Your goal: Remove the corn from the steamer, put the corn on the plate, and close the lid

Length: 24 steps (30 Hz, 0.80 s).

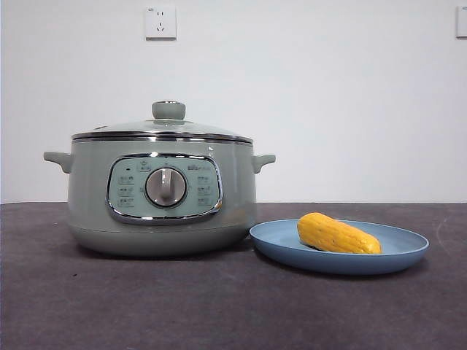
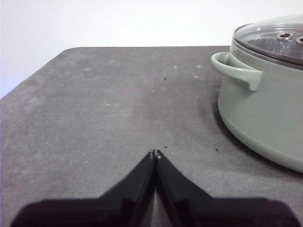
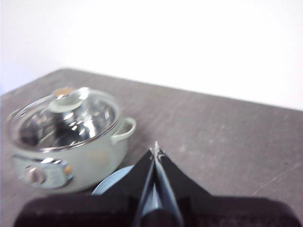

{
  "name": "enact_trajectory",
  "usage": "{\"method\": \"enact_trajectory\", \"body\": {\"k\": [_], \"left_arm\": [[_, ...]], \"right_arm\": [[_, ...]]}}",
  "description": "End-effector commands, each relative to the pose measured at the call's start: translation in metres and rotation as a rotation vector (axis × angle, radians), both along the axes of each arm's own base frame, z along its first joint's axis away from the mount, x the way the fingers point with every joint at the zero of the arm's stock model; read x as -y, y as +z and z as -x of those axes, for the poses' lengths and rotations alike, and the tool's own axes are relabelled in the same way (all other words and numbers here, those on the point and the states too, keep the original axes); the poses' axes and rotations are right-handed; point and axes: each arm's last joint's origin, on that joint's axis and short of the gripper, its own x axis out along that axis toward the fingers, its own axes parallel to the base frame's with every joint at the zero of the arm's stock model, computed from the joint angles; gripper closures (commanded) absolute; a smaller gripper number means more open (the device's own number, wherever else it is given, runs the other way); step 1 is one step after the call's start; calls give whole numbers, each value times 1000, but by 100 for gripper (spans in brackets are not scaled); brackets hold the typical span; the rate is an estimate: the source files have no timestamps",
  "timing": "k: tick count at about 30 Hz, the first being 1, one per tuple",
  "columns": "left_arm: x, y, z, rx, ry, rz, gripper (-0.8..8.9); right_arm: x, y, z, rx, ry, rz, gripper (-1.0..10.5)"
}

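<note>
Corn on plate, lid on steamer, both grippers empty and clear of the work.

Corn [image 1: 338, 234] lies on the light-blue plate [image 1: 408, 251], just right of the steamer [image 1: 160, 193], its long axis running left to right with the thicker end toward the pot. The lid [image 1: 164, 127] sits seated on the steamer rim, knob up. The left gripper [image 2: 155, 153] has its jaws pressed together, holding nothing, low over the bare table [image 2: 94, 104] with the steamer's handle off to its right. The right gripper [image 3: 156, 150] also has its jaws together and empty, raised above the plate edge, the steamer to its left. By my judgement all three steps look done; the right arm is nearer the corn, should any correction be needed.
</note>
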Motion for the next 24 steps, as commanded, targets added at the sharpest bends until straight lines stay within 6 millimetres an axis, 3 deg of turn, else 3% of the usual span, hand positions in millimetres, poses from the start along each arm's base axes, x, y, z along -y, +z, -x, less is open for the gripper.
{"method": "enact_trajectory", "body": {"k": [1,7,12,24], "left_arm": [[0,-4,-1,-5,-1,8,817],[0,-4,-1,-5,-1,8,817],[0,-4,-1,-5,-1,8,817],[0,-4,-1,-5,-1,8,817]], "right_arm": [[1,-34,-4,31,-18,-51,945],[0,-89,-9,136,-18,-60,946],[-1,-121,-9,172,-26,-64,946],[-4,-161,-8,133,-29,-90,945]]}}
